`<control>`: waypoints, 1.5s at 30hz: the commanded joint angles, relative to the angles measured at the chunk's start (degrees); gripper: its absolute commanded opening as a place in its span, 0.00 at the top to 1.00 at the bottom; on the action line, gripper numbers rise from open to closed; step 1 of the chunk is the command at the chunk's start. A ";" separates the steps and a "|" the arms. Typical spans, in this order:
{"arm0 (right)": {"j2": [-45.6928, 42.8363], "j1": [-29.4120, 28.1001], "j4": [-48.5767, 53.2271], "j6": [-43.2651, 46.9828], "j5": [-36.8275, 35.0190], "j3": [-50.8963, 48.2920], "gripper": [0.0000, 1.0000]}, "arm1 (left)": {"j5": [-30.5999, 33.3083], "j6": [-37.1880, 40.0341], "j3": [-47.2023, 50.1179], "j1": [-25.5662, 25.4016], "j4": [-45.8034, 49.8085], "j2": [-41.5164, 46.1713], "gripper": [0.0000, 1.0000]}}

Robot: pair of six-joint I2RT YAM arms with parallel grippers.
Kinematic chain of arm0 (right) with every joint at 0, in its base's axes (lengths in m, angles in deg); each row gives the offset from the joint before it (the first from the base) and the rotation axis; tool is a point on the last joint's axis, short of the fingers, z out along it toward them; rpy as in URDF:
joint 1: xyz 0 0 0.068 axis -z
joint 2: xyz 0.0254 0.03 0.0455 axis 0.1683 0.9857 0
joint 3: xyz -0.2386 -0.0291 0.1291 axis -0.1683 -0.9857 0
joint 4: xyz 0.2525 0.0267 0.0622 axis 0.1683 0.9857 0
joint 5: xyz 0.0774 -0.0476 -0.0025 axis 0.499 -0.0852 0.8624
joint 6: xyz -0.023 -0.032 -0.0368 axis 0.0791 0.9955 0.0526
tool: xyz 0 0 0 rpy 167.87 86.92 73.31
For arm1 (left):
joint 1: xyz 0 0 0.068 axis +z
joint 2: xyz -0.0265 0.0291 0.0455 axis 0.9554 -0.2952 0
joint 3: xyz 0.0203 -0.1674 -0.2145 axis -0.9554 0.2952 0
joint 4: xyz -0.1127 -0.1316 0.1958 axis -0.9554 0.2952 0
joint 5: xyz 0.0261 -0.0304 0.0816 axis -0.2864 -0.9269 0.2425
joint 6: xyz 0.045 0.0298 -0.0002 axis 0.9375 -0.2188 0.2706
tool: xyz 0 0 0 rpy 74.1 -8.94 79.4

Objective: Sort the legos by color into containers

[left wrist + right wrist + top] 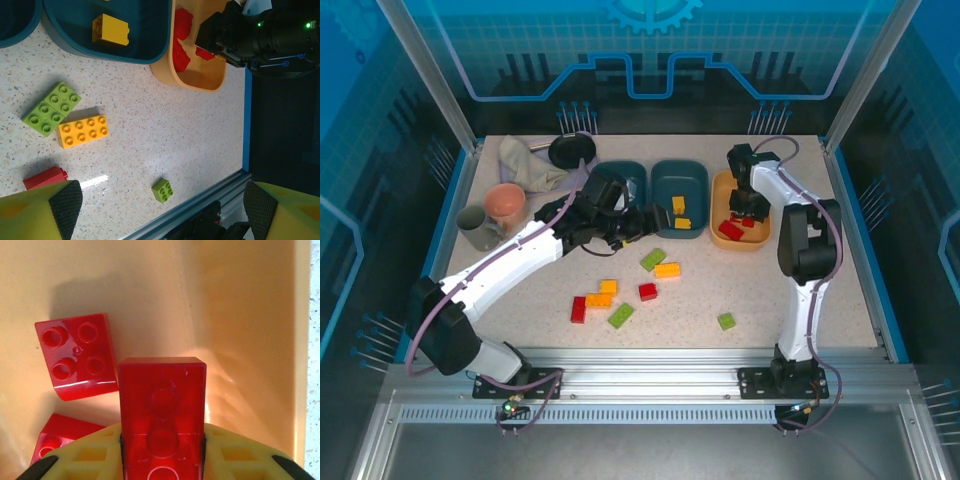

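Note:
My right gripper [162, 456] is shut on an oblong red lego [162, 407] inside the yellow-orange tub [240, 315], above two loose red legos [77, 356]. From the top, that gripper [749, 207] hangs over the same tub [724, 190]. My left gripper [638, 222] is open and holds nothing, in front of the two teal tubs [692, 172]. In its wrist view the fingers [62, 201] frame a small green lego [163, 190]. A green oblong lego [52, 108], a yellow one [83, 131] and a red one [45, 178] lie on the table. Yellow legos [678, 205] lie in the middle tub.
More legos are scattered at mid-table: yellow [608, 287], red [578, 309], green [620, 315]. A pink bowl [505, 205], grey cup [475, 228], cloth [525, 160] and black pan [572, 148] stand at the back left. A blue rim [245, 125] edges the table.

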 commanded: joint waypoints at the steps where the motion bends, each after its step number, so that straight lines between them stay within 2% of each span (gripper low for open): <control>1: 1.43 0.77 2.18 -1.13 0.22 2.04 0.61 | -1.43 1.49 -1.35 -0.40 0.10 -0.59 0.13; 5: 0.84 0.41 2.45 -0.99 0.86 2.25 0.44 | -1.68 1.84 -0.22 -0.41 0.47 -0.44 0.13; 9: -2.69 -0.62 2.88 -0.77 1.21 2.52 0.36 | -1.58 2.00 0.29 -0.65 1.03 -0.50 0.13; 15: -13.26 -3.74 2.86 0.02 1.93 2.58 0.36 | 0.33 1.39 0.69 -1.21 5.67 -0.26 0.13; 18: -20.73 -7.73 0.34 2.66 3.72 -0.78 0.36 | 1.30 2.41 0.98 -1.28 8.86 -1.06 0.14; 21: -29.44 -12.40 -4.39 4.90 8.28 -8.73 0.36 | 3.45 5.16 -0.09 -1.27 12.67 -3.62 0.16; 24: -39.78 -17.31 -11.45 5.58 14.93 -20.36 0.36 | 5.70 8.14 -0.34 -1.31 12.57 -6.74 0.18; 28: -51.68 -21.48 -17.23 2.65 20.27 -33.96 0.33 | 11.04 12.39 -2.38 -2.36 12.89 -12.21 0.21; 32: -59.72 -22.49 -20.08 -1.92 24.84 -43.41 0.30 | 17.33 16.59 -5.77 -4.17 13.48 -17.72 0.21; 36: -65.96 -22.48 -21.09 -5.26 26.26 -49.79 0.26 | 20.97 19.43 -9.35 -4.93 13.58 -23.45 0.20; 45: -70.61 -21.77 -17.70 -5.74 25.82 -50.99 0.24 | 20.90 22.12 -17.42 -5.59 13.84 -33.49 0.20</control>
